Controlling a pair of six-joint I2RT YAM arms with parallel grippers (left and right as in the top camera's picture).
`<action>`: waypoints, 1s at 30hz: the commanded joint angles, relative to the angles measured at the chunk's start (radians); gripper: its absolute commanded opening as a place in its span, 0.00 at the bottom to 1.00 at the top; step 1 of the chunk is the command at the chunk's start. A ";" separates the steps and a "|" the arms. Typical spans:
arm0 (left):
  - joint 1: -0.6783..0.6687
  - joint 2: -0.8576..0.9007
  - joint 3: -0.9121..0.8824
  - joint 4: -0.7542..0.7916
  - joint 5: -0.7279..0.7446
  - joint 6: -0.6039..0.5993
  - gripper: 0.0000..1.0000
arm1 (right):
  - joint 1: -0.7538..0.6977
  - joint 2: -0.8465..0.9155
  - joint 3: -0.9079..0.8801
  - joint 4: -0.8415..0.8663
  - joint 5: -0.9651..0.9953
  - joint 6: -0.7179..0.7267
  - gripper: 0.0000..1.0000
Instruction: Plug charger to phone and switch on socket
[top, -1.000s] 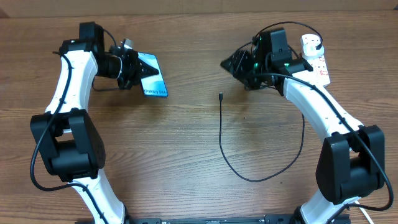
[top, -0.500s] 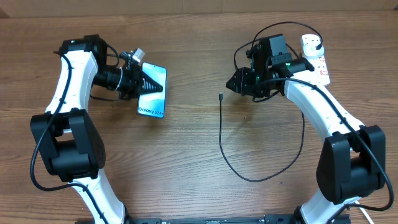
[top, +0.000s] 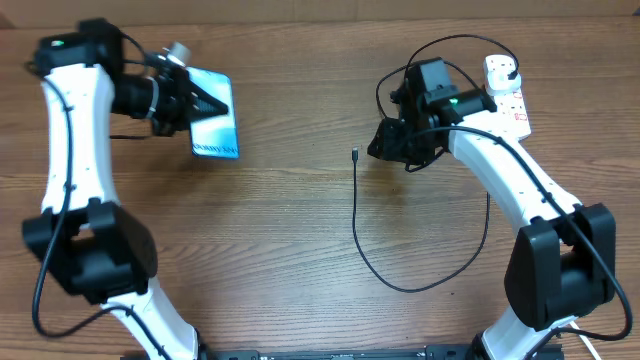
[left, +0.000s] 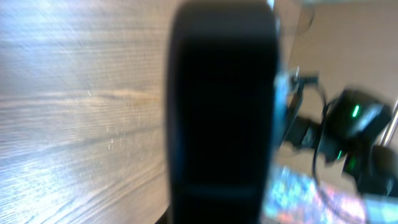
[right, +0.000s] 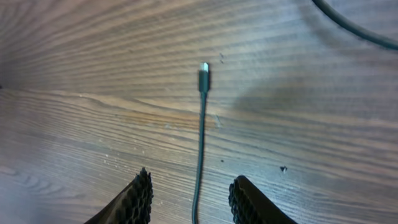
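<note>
The phone (top: 215, 120), its light-blue screen facing up, hangs above the table at the far left with my left gripper (top: 196, 104) shut on its edge. In the left wrist view its dark back (left: 221, 112) fills the middle, blurred. The charger's thin black cable (top: 355, 215) lies on the wood, its connector tip (top: 356, 153) pointing away. My right gripper (top: 376, 148) hovers just right of that tip. In the right wrist view it (right: 193, 190) stands open astride the cable (right: 200, 143), not touching it, with the tip (right: 203, 70) ahead. The white socket (top: 508, 95) lies at the far right.
The black cable loops across the table's middle (top: 405, 288) and back up past my right arm (top: 500, 170) toward the socket. A white plug (top: 500, 68) sits in the socket's far end. The table's back edge (top: 320, 10) runs along the top.
My left arm has swung left with the phone held in it. My right gripper has come down over the cable behind the connector tip, and its jaws have narrowed.
</note>
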 joint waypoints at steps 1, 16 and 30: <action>0.047 -0.113 0.040 0.036 0.024 -0.224 0.04 | 0.026 -0.026 0.077 -0.010 0.087 -0.003 0.40; 0.070 -0.134 -0.192 0.111 0.123 -0.457 0.04 | 0.042 0.106 0.084 0.026 0.087 0.013 0.39; 0.053 -0.134 -0.663 0.522 0.344 -0.549 0.04 | 0.091 0.235 0.083 0.114 0.106 0.026 0.33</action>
